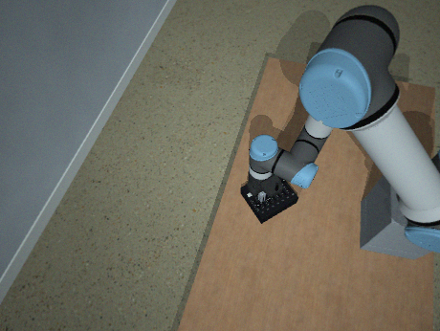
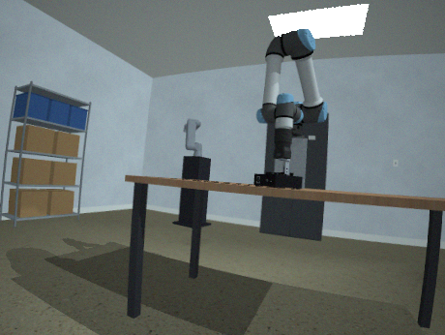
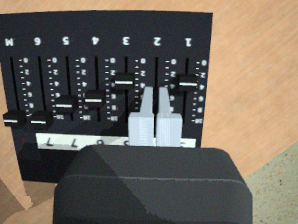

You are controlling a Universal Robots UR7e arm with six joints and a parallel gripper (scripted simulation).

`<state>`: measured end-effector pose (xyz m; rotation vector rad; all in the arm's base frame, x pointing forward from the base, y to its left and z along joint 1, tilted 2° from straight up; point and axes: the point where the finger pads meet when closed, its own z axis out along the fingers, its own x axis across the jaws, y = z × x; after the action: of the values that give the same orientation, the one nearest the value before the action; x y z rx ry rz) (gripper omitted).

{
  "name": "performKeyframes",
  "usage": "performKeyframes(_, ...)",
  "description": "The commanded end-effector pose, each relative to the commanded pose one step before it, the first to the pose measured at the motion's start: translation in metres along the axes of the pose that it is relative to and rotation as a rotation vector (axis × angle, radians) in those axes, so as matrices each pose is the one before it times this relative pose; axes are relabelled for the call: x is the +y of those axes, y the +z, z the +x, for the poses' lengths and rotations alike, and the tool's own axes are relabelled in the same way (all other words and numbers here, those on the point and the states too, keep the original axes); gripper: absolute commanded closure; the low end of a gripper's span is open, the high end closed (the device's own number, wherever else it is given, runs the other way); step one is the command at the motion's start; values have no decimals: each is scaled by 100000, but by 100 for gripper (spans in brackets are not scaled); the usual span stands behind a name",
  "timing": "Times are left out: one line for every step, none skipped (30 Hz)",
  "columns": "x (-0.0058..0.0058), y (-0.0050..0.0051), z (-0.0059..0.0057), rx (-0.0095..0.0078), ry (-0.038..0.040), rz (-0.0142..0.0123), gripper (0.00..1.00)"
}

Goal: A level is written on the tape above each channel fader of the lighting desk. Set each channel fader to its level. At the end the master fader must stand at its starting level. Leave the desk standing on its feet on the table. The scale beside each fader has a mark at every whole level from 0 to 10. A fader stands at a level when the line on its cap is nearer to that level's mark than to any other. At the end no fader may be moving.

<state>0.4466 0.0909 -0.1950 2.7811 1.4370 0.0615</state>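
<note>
Lighting desk (image 3: 107,30) standing flat on the wooden surface (image 3: 253,63); clenched, empty claw (image 3: 154,99) over the second channel slot. Faders sit at mixed heights; tape levels unreadable, progress uncertain.

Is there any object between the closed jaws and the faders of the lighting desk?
Nothing visible does. In the wrist view the shut gripper hangs directly over the lighting desk, above the slot second from the right; only the neighbouring fader caps stand beside it.

I see the white-and-grey six-joint arm (image 2: 272,77) folded high, its wrist pointing straight down. The pale grey two-finger gripper (image 3: 154,111) hangs vertical, fingers pressed fully together, gripping nothing.
</note>
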Motion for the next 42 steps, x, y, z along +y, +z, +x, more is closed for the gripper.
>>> performKeyframes(-88,-47,29,82,2,-147,100)
performKeyframes(0,0,0,0,0,0,100)
performKeyframes(0,0,0,0,0,0,100)
performKeyframes(-59,0,0,0,0,0,100)
performKeyframes(-62,0,0,0,0,0,100)
performKeyframes(-62,0,0,0,0,0,100)
performKeyframes(-59,0,0,0,0,0,100)
performKeyframes(-53,0,0,0,0,0,100)
performKeyframes(-45,0,0,0,0,0,100)
performKeyframes(-35,0,0,0,0,0,100)
performKeyframes(-25,0,0,0,0,0,100)
performKeyframes(-14,0,0,0,0,0,100)
performKeyframes(-6,0,0,0,0,0,100)
performKeyframes(-1,0,0,0,0,0,100)
performKeyframes(0,-3,0,0,0,0,100)
performKeyframes(0,-18,0,0,0,0,100)
performKeyframes(0,-44,0,0,0,0,100)
performKeyframes(0,-78,0,0,0,0,100)
performKeyframes(0,0,0,0,0,0,100)
performKeyframes(0,0,0,0,0,0,100)
performKeyframes(0,-117,0,0,0,0,100)
performKeyframes(0,-157,0,0,0,0,100)
performKeyframes(0,-196,0,0,0,0,100)
performKeyframes(0,-231,0,0,0,0,100)
performKeyframes(0,-262,0,0,0,0,100)
performKeyframes(0,-286,0,0,0,0,100)
performKeyframes(0,-303,0,0,0,0,100)
performKeyframes(-1,-311,0,0,0,0,100)
performKeyframes(1,-311,0,0,0,0,100)
performKeyframes(0,-302,0,0,0,0,100)
performKeyframes(0,-285,0,0,0,0,100)
performKeyframes(0,-260,0,0,0,0,100)
performKeyframes(0,-230,0,0,0,0,100)
performKeyframes(0,-194,0,0,0,0,100)
performKeyframes(0,-155,0,0,0,0,100)
performKeyframes(0,0,0,0,0,0,100)
performKeyframes(0,0,0,0,0,0,100)
performKeyframes(0,-116,0,0,0,0,100)
performKeyframes(0,-77,0,0,0,0,100)
performKeyframes(0,-44,0,0,0,0,100)
performKeyframes(0,-18,0,0,0,0,100)
performKeyframes(0,-3,0,0,0,0,100)
